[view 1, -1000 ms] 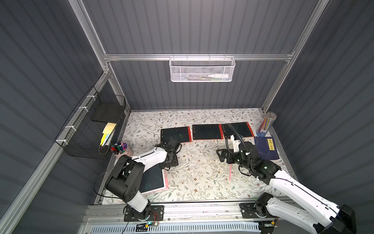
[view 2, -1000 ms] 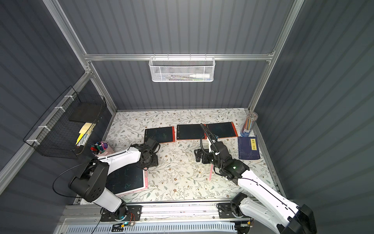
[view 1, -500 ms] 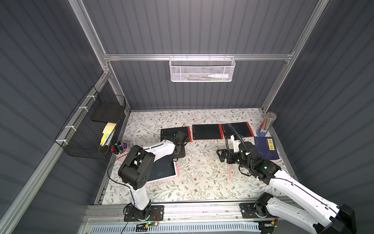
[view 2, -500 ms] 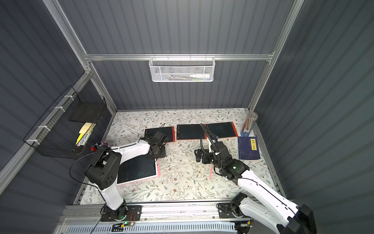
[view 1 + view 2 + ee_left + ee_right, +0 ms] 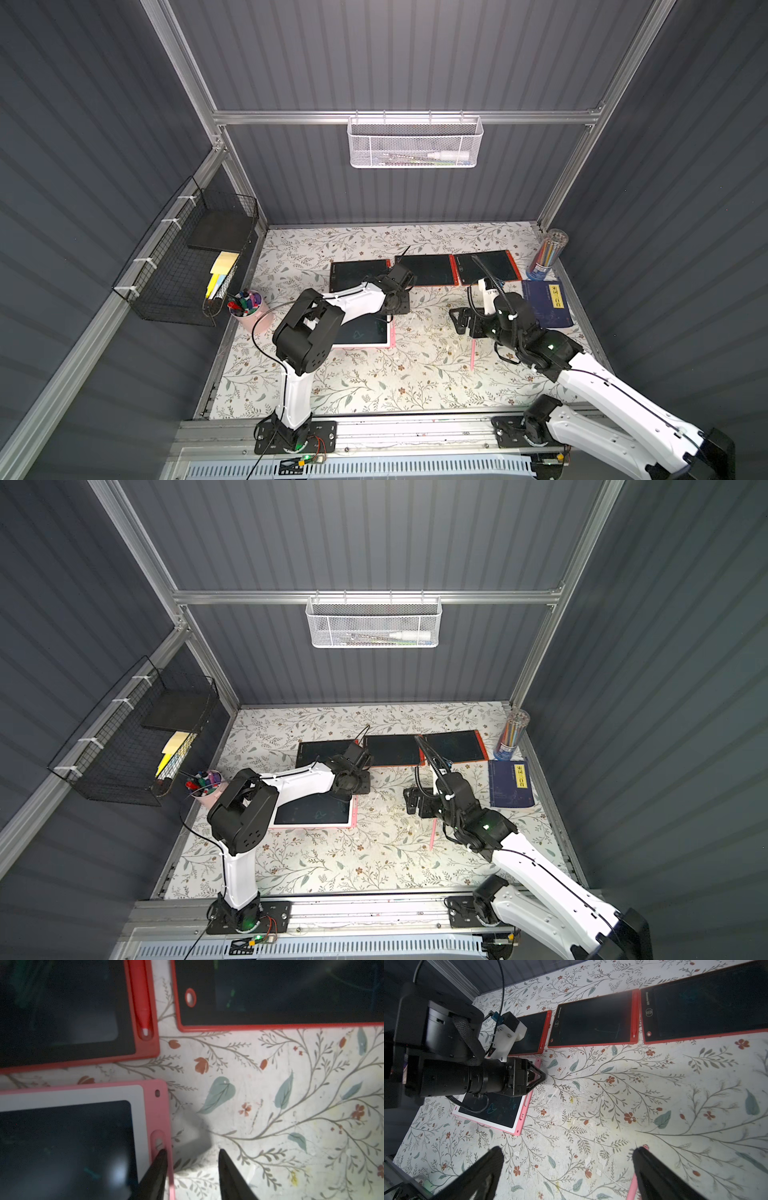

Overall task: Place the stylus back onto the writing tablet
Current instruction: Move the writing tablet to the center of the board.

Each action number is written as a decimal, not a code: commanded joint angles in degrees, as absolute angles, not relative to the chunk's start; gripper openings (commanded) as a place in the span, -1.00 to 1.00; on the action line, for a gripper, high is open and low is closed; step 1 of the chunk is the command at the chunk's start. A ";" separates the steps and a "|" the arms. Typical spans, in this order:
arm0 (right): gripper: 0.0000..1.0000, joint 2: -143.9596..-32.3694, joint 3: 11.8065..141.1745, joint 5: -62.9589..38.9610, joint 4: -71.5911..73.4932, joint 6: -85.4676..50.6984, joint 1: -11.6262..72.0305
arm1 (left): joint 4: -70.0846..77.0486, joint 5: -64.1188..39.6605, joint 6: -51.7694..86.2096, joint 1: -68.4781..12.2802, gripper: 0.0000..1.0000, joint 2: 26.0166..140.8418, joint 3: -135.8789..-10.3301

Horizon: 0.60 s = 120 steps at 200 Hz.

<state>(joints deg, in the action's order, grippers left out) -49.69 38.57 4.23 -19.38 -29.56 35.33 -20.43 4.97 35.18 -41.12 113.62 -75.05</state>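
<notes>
The pink-framed writing tablet [image 5: 361, 330] [image 5: 316, 810] lies flat on the floral table, left of centre. My left gripper [image 5: 399, 309] [image 5: 192, 1153] is at its right edge near the far corner. Its jaws stand apart; one fingertip [image 5: 163, 1154] rests on the empty stylus slot [image 5: 159, 1140] and the other is over bare table. The pink stylus [image 5: 473, 353] [image 5: 433, 833] lies on the table to the right. My right gripper [image 5: 459, 322] [image 5: 569, 1153] hovers open beside it, and the stylus [image 5: 632, 1188] passes under one finger.
Three red tablets [image 5: 359, 274] [image 5: 426, 270] [image 5: 486, 266] line the back. A blue book [image 5: 546, 303] and a pencil jar [image 5: 546, 253] sit at the right. A pink marker cup [image 5: 249, 307] stands at the left under a black wire basket [image 5: 187, 257].
The left arm has swung right and farther back, and the pink tablet has slid with it towards the red tablets. The left jaws have narrowed. The right arm has shifted slightly to the right; the stylus has not moved.
</notes>
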 commanded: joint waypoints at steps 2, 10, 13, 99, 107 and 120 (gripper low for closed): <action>0.98 -49.26 38.14 5.26 -20.83 -29.26 35.12 | -22.32 -0.56 36.90 -42.99 -0.13 117.39 -76.12; 0.98 -49.31 38.27 5.41 -21.04 -29.17 35.01 | -22.16 -0.90 37.24 -43.43 -0.12 117.66 -76.84; 0.98 -49.32 38.25 5.50 -21.08 -29.11 34.99 | -22.01 -1.15 37.26 -43.56 -0.12 117.76 -77.08; 0.97 -43.73 38.08 12.27 -27.60 -30.70 34.88 | -19.08 -5.12 37.36 -46.38 -0.07 120.20 -81.66; 0.94 -42.87 37.90 12.67 -28.16 -30.53 34.73 | -19.30 -5.02 36.92 -46.41 -0.05 120.19 -82.35; 0.94 -41.81 38.11 13.39 -29.22 -30.44 34.80 | -19.88 -3.92 35.92 -46.41 0.00 119.89 -83.49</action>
<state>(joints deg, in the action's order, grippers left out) -43.66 38.57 10.41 -25.56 -30.09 35.07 -17.69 -3.22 37.08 -46.09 118.43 -81.49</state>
